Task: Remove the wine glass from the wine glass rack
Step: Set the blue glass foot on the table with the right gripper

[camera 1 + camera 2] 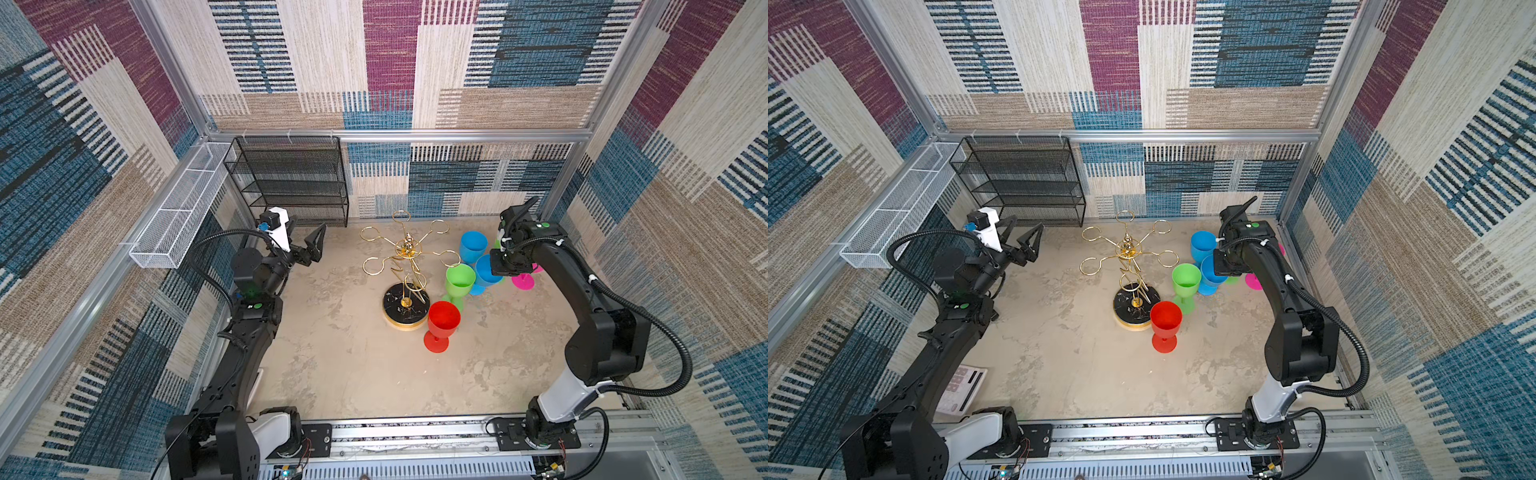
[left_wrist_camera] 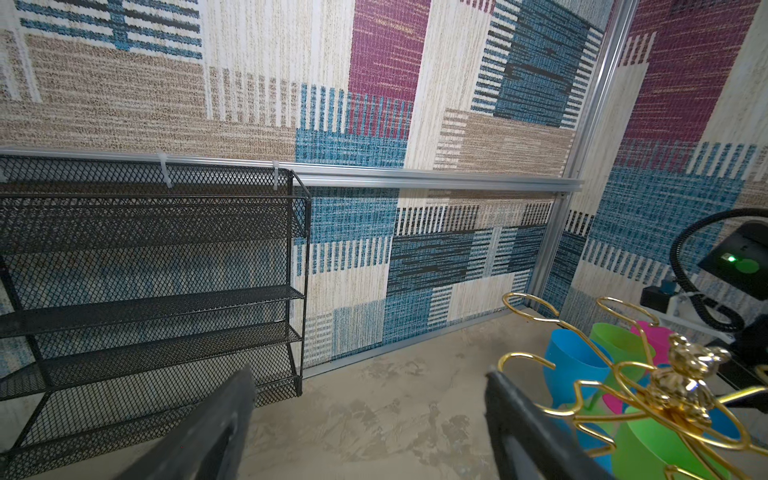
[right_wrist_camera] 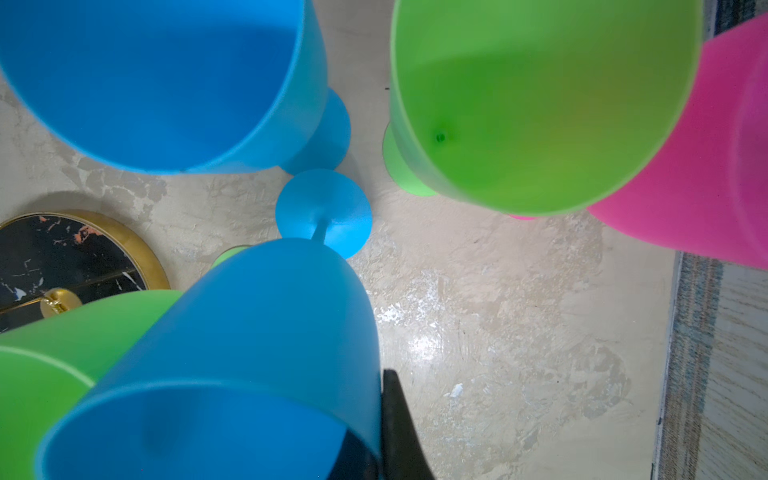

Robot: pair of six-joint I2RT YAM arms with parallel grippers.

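Right wrist view: your right gripper (image 3: 376, 432) pinches the rim of a blue plastic wine glass (image 3: 249, 332), still being moved over the beige table (image 3: 498, 311) near the empty gold wire wine glass rack (image 1: 405, 249). Left gripper (image 1: 307, 232) gapes wide. Next: set it down, release, lift straight clear.

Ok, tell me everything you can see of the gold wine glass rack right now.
The wine glass rack is a shiny gold wire tree: six ring-ended arms fan out from a stem topped with an ornamental knob. All rings look empty. It stands upright on its round black marbled base with gold rim, on the table. A red glass stands close beside the base; contact is unclear.
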